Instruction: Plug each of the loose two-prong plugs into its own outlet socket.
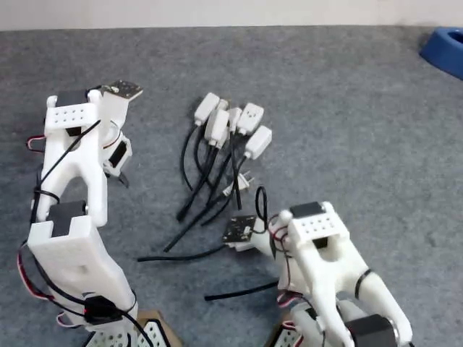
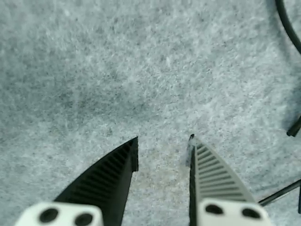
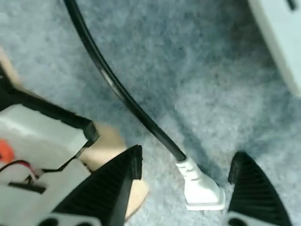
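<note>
Judged step: first pickup, with no plug seated yet. The left gripper (image 2: 162,141), well left of the cluster of white block-shaped outlet sockets on black cords (image 1: 231,123), has its fingers (image 2: 113,174) spread over the bare grey felt tabletop (image 2: 94,70), holding nothing. The right gripper (image 3: 188,155), just on the robot's side of that cluster, has its fingers spread astride a white plug on a black cord (image 3: 202,190), which lies clear of both; next it should lower and close squarely on the plug body.

No lettering, number, label or sign is showing clearly enough to be read on anything here. The far-left circuit board (image 1: 121,90) and the middle circuit board (image 1: 239,228), each sitting at an arm's wrist, are carrying only tiny marks that are too small to make out.
</note>
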You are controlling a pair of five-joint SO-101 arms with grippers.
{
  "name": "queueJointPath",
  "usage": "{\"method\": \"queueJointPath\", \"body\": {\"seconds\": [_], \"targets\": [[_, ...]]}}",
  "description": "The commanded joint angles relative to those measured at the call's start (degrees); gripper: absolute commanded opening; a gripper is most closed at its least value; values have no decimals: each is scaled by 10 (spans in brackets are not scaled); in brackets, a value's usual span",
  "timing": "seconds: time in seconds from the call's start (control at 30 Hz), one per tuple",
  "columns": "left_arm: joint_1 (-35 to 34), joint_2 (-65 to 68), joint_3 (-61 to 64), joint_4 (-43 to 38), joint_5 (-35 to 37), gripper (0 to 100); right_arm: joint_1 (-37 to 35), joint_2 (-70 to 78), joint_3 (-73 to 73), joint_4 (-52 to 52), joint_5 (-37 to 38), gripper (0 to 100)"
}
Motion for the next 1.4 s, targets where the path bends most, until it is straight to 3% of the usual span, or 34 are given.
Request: {"method": "queueJointPath", "body": {"seconds": [0.0, 0.17, 0.37, 0.57, 0.73, 0.83, 1.1, 1.37], "targets": [[9, -30, -3, 1, 4, 178, 5, 5, 13, -27, 7, 296], [3, -30, -2, 3, 4, 178, 65, 10, 17, -87, 10, 296], [-8, -30, -2, 3, 4, 178, 133, 10, 18, -98, 91, 296], [-14, -30, 24, -2, 3, 178, 152, 10, 19, -109, 126, 290], [-14, -30, 31, -2, 3, 178, 150, 10, 19, -106, 121, 119], [-13, -30, 31, -2, 3, 178, 147, 7, 19, -109, 83, 2], [-13, -30, 31, -2, 3, 179, 92, 4, 7, -73, 18, 6], [-12, -30, 32, -2, 3, 181, 55, 5, -178, 5, -142, 6]]}}
